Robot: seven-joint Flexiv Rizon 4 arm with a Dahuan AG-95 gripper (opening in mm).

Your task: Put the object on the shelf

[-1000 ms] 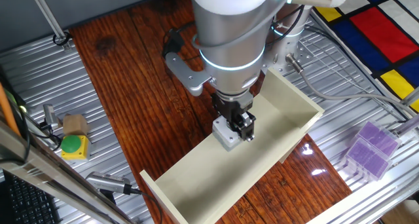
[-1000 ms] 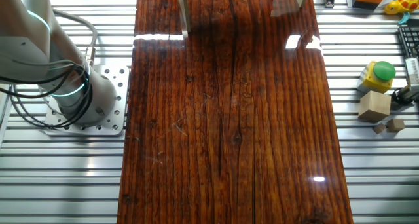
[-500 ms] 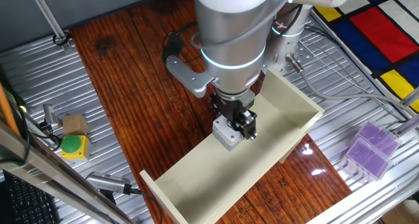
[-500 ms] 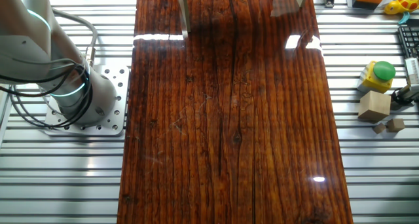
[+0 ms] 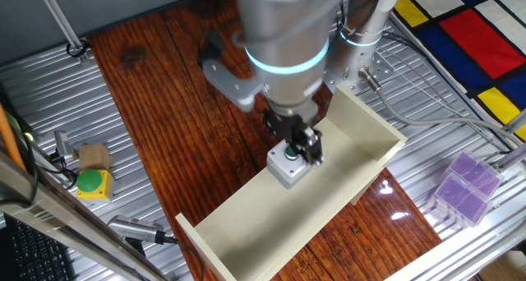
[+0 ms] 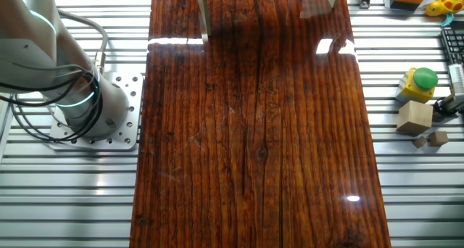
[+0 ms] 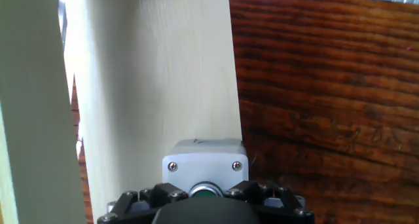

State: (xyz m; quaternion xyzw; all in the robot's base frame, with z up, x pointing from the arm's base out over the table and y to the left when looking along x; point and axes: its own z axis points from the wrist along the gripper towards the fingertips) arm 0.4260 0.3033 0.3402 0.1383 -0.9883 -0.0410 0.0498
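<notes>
Grey box (image 5: 288, 167) on shelf (image 5: 246, 219) base, just below jaws; jaw state unclear

There is one grey box (image 5: 288, 167) with a green button. There is one long white shelf (image 5: 246, 223). There is one yellow box (image 5: 92, 183). There are two purple boxes (image 5: 464, 186). There is one big wooden block (image 6: 415, 117) and two tiny ones (image 6: 432, 139).
</notes>
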